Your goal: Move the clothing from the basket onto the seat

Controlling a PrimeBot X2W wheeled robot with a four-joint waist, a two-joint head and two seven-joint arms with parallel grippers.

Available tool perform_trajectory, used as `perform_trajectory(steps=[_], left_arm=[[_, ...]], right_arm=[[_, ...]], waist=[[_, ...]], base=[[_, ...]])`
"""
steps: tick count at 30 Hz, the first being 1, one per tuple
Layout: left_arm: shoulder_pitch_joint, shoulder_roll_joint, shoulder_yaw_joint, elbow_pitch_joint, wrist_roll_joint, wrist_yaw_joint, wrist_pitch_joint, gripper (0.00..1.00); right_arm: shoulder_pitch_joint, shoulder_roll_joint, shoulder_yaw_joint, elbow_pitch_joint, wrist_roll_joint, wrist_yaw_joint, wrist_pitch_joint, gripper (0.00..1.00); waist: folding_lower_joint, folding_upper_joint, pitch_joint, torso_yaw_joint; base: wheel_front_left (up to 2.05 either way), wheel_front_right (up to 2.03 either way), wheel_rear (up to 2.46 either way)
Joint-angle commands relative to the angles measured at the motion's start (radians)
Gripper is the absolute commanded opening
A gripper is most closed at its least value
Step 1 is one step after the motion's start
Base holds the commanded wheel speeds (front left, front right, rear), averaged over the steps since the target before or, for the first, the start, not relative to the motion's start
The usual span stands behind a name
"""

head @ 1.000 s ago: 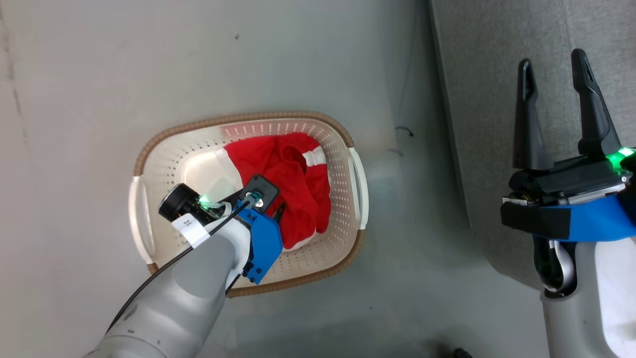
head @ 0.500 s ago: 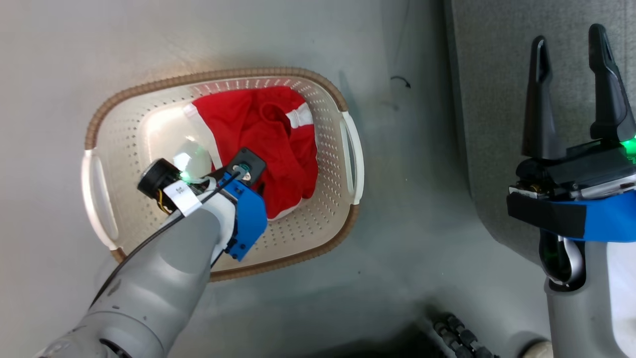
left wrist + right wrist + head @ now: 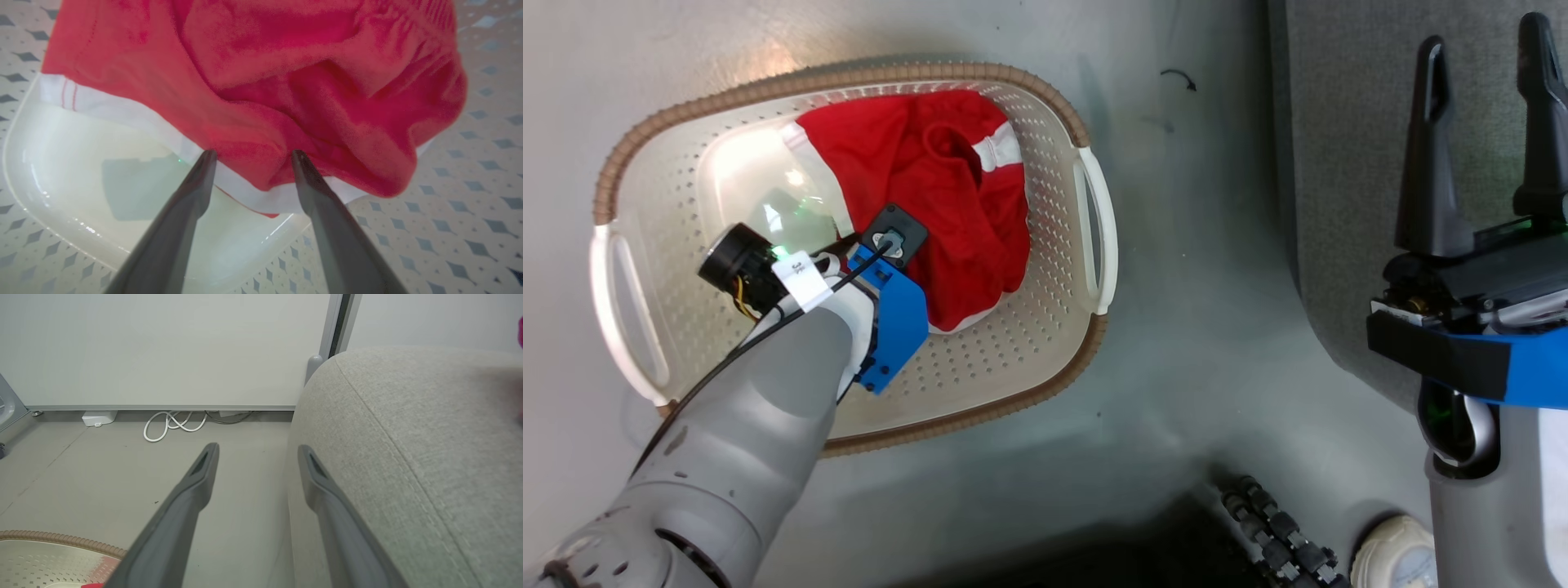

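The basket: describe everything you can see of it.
The basket is cream-white plastic, perforated, rounded at the corners, with a brown woven-look rim band and a white handle on each short side. It stands upright on the grey floor, left of the seat and apart from it. The red clothing lies bunched in its far right part; the left gripper, open, reaches inside, its tips at the garment's white hem.

Soft, even overhead light fills the head view. The basket (image 3: 731,167) shows white glare and a small green glint on its glossy bottom, left of the clothing (image 3: 931,188). A dark shadow pools on the near floor (image 3: 1176,367). In the left wrist view the clothing looks soft and grainy. In the right wrist view the seat (image 3: 408,449) smears into pink blur at the right edge.
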Motion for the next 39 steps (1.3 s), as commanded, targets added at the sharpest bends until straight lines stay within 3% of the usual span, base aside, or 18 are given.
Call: perform_trajectory(steps=[1,22,23,24,25,30,39], left_arm=[[-0.022,0.015,-0.017,0.003,0.017,0.012,0.014,1.0],[-0.089,0.01,-0.093,0.006,0.078,0.098,0.084,1.0],[-0.092,0.009,-0.097,0.007,0.083,0.101,0.09,0.44],[-0.096,0.006,-0.099,0.007,0.086,0.1,0.094,0.18],[-0.099,0.002,-0.101,0.007,0.087,0.098,0.098,0.0],[-0.121,-0.018,-0.103,0.005,0.082,0.079,0.083,0.0],[-0.087,-0.047,-0.076,0.005,0.038,0.056,-0.035,0.0]], right_arm=[[-0.003,0.002,-0.004,-0.011,0.004,0.0,0.0,1.0],[0.03,0.002,-0.007,-0.124,-0.042,0.0,0.0,1.0],[0.031,0.002,-0.007,-0.133,-0.049,0.0,0.0,1.0],[0.033,0.002,-0.007,-0.14,-0.054,0.0,0.0,1.0],[0.036,0.002,-0.008,-0.145,-0.058,0.0,0.0,1.0],[0.029,0.002,-0.006,-0.152,-0.065,0.0,0.0,1.0],[-0.008,0.002,-0.012,-0.121,-0.052,0.0,0.0,1.0]], waist=[[-0.0001,0.0001,0.017,-0.006],[-0.0001,0.0001,0.08,-0.015],[-0.0001,0.0001,0.08,-0.01],[-0.0001,0.0001,0.081,-0.006],[-0.0001,0.0001,0.082,-0.003],[-0.0001,0.0001,0.08,0.001],[-0.0001,0.0001,0.012,0.021]], base=[[0.0,0.0,0.0],[0.01,0.01,0.01],[0.06,0.06,0.06],[0.02,0.02,0.02],[0.0,0.0,0.0],[0.0,0.0,0.0],[0.0,0.0,0.0]])
